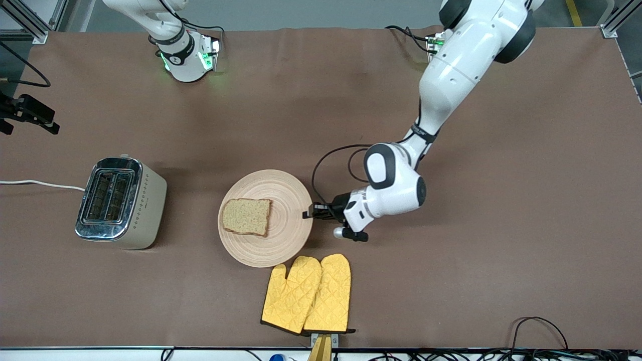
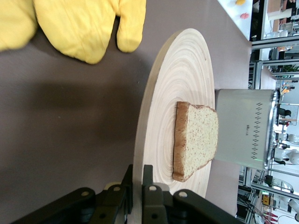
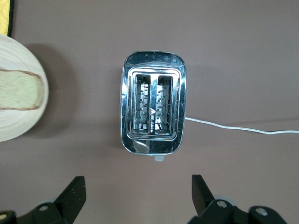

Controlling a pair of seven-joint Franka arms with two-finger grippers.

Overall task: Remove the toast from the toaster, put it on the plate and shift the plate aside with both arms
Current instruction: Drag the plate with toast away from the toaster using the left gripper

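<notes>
Now the toast (image 1: 247,216) lies on the plate (image 1: 281,250) mid-tabletop; the left end effector (image 1: 310,212) pinches its rim, so carry it level. The right end effector (image 3: 138,198) gapes wide above the toaster (image 3: 154,109).

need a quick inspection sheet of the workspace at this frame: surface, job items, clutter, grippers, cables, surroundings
Surface: brown table, flat.
Toast: lying on the plate, off centre toward the toaster.
Toaster: upright toward the right arm's end, both slots empty.
Clutter: yellow oven mitts, nearer the front camera than the plate.
Left gripper: shut on the plate's rim.
Right gripper: open, above the toaster, holding nothing.
Cables: white cord from the toaster; black cable looping at the left arm's wrist.
Surroundings: metal frame posts at the table corners.
</notes>
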